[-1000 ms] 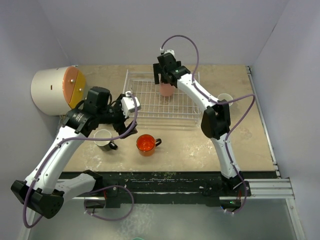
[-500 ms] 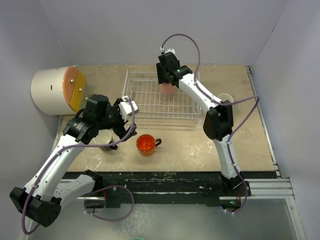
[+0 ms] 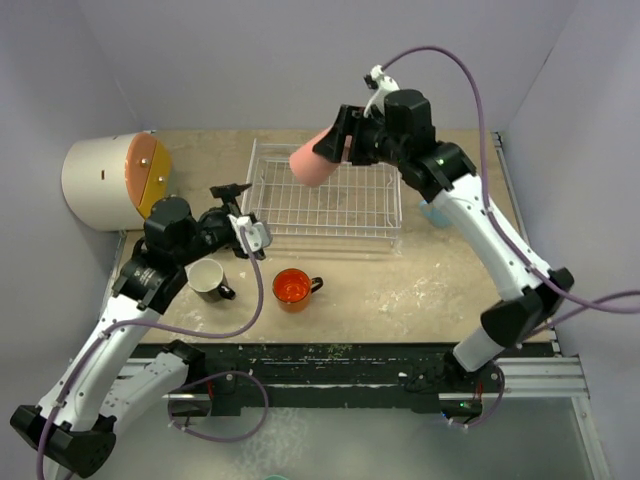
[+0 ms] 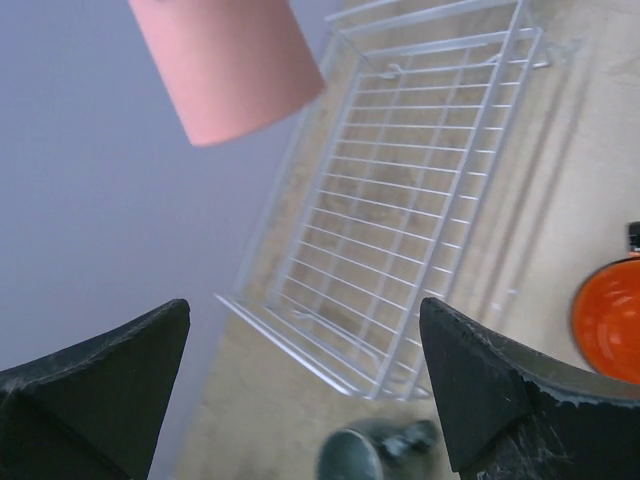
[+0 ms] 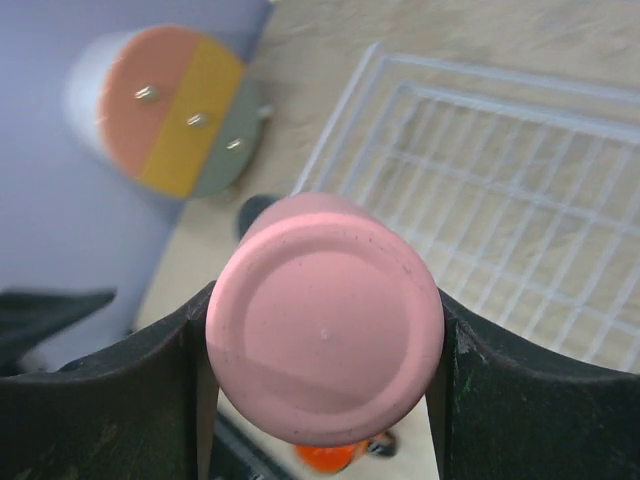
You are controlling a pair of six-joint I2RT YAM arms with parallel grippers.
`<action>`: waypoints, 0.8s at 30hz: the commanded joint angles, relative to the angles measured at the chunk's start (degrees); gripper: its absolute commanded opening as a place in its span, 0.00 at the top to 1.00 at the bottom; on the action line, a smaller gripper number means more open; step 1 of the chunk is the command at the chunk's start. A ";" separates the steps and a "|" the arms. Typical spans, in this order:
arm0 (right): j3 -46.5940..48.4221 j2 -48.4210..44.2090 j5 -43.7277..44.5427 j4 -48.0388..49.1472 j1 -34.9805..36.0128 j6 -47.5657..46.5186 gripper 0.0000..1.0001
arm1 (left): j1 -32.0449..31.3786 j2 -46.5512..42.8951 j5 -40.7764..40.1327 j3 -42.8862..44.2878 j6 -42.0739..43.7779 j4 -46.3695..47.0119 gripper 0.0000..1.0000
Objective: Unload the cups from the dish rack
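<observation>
Right pincer (image 3: 338, 150) clamps the pink tumbler (image 3: 310, 164) above the dish rack (image 3: 320, 234), left pincer (image 3: 242, 214) gapes empty, so we'd bring it across and pass it gently to the left pincer.

Tumbler (image 3: 312, 163) above dish rack (image 3: 322, 232) (rear left, seemingly); left mug (image 3: 205, 277) and right mug (image 3: 291, 287) before it.

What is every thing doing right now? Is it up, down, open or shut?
Pink handleless tumbler: held in the air, tilted.
White wire-grid dish rack: no cups inside.
Round orange mug: upright on the table.
Black mug, white inside: upright on the table.
Light blue mug: on the table, partly hidden.
Right tool: shut on the tumbler.
Left tool: open, holding nothing.
</observation>
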 commanded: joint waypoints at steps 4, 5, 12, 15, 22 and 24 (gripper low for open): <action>-22.70 -10.85 -24.88 21.30 0.09 20.86 0.69 | -0.11 -3.81 9.24 -4.57 25.66 14.28 0.03; -25.14 -11.66 -26.21 23.67 0.05 22.68 0.70 | -0.35 -4.12 9.60 -4.89 26.80 15.49 0.03; -31.61 -13.14 -32.25 35.32 0.16 30.14 0.72 | -2.49 -7.61 14.06 -4.98 38.04 8.14 0.07; -34.33 -13.18 -35.11 40.46 0.12 33.82 0.72 | -2.96 -8.99 14.92 -6.85 43.71 6.85 0.09; -41.28 -15.46 -38.42 42.44 0.17 36.06 0.74 | -3.15 -11.37 14.43 -10.50 53.92 7.83 0.12; -42.01 -16.29 -38.84 42.13 0.18 36.19 0.74 | -3.15 -11.51 14.25 -11.00 54.90 8.79 0.12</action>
